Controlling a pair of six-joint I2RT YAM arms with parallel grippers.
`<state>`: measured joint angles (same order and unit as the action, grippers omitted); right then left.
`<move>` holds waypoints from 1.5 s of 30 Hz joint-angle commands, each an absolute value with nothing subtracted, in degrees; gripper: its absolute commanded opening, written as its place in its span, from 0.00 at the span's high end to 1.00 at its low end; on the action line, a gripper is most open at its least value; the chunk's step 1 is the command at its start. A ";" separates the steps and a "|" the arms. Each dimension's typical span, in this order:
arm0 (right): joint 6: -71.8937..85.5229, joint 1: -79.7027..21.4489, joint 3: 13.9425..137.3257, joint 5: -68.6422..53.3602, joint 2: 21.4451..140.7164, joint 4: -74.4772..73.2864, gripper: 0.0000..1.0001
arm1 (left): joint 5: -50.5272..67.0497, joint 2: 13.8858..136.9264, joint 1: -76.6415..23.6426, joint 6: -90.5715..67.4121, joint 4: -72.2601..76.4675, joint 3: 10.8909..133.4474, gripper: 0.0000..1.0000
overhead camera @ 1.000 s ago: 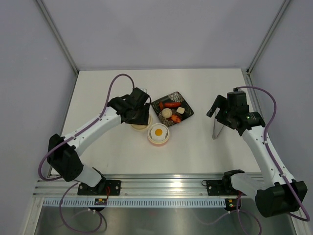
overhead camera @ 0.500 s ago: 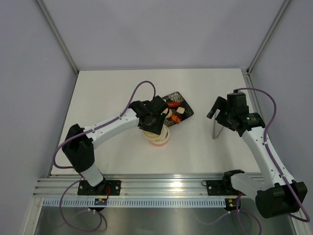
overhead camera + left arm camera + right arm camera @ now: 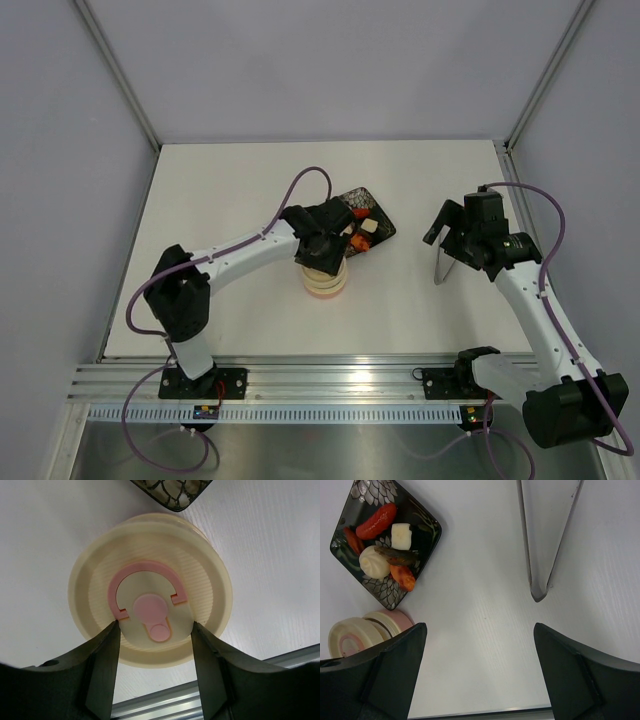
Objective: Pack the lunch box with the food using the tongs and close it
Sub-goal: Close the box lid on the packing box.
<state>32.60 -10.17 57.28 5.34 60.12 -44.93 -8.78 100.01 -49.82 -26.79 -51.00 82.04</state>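
The lunch box (image 3: 326, 283) stands in front of the black tray. Its cream lid (image 3: 150, 560) with the pink centre mark lies over the tub, and a sliver of tub rim (image 3: 196, 529) shows behind it. My left gripper (image 3: 155, 625) is shut on the lid's raised centre, one finger on each side. I cannot tell whether the lid is fully seated. On the tray (image 3: 427, 525) lie a red sausage (image 3: 376, 521), a pale cube (image 3: 401, 536), a pale ball (image 3: 375, 562) and an orange piece (image 3: 402, 576). The tongs (image 3: 538, 592) lie flat on the table. My right gripper (image 3: 479, 626) hangs open above the table beside them, holding nothing.
The black tray (image 3: 372, 222) sits just behind the lunch box, partly under my left arm. The tongs (image 3: 440, 262) lie right of centre, under my right gripper (image 3: 440, 228). An aluminium rail (image 3: 340, 375) runs along the near edge.
My left arm has swung to the right with the lid, from left of the tub to over it, covering the fried egg. The right arm has stayed still.
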 commanded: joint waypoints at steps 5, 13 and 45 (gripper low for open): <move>33.05 -10.63 57.13 6.42 58.27 -45.18 0.05 | -8.00 101.42 -50.10 -25.05 -47.81 84.55 1.00; 33.05 -10.63 57.22 5.98 58.80 -44.91 0.05 | -8.62 102.13 -50.01 -24.79 -47.11 82.88 1.00; 43.93 -22.75 43.87 -8.52 64.06 -29.28 0.06 | -5.63 103.54 -50.10 -18.73 -45.44 78.49 1.00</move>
